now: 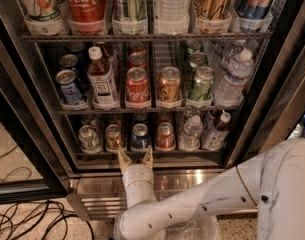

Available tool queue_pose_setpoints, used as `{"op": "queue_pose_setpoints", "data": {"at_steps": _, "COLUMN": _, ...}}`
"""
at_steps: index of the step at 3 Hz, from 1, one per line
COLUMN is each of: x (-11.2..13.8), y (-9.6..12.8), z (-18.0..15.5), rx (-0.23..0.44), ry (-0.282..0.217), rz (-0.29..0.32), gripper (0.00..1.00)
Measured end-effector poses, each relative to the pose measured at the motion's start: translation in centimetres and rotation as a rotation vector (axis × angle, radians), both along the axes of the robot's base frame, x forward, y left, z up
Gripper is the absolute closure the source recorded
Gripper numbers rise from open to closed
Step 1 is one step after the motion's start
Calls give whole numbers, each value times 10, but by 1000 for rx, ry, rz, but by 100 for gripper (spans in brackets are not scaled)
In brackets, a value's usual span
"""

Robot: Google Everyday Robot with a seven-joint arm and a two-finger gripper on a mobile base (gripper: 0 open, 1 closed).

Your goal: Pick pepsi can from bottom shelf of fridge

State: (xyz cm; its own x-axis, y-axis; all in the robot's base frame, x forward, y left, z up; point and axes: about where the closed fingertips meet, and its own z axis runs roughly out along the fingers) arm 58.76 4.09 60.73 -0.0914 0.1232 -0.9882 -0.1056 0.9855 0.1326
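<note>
I see the pepsi can [140, 136] standing upright on the bottom shelf [174, 153] of the fridge [157, 182]. Its long axis is vertical, with the silver top facing up. The body is dark blue, and a red-white patch shows on the front. It sits third from the left in the front row, between a bronze can [113, 136] on its left and a red can [165, 135] on its right, each just beside it. The pincer [136, 159] is at the near edge of the shelf, directly in front of the pepsi can, pointing into the fridge. Its two fingers are spread apart and hold nothing.
</note>
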Motion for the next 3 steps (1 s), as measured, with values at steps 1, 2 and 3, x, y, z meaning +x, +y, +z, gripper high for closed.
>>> {"op": "queue_pose_setpoints", "data": {"at_steps": 1, "x": 7, "y": -1, "z": -1, "rx": -16, "ry": -9, "rz": -2, "gripper": 27}}
{"op": "queue_pose_setpoints", "data": {"at_steps": 2, "x": 18, "y": -11, "z": 0, "rx": -49, "ry": -25, "rz": -22, "gripper": 25}}
{"op": "queue_pose_setpoints", "data": {"at_steps": 3, "x": 28, "y": -22, "z": 0, "rx": -77, "ry": -38, "rz": -41, "gripper": 24}}
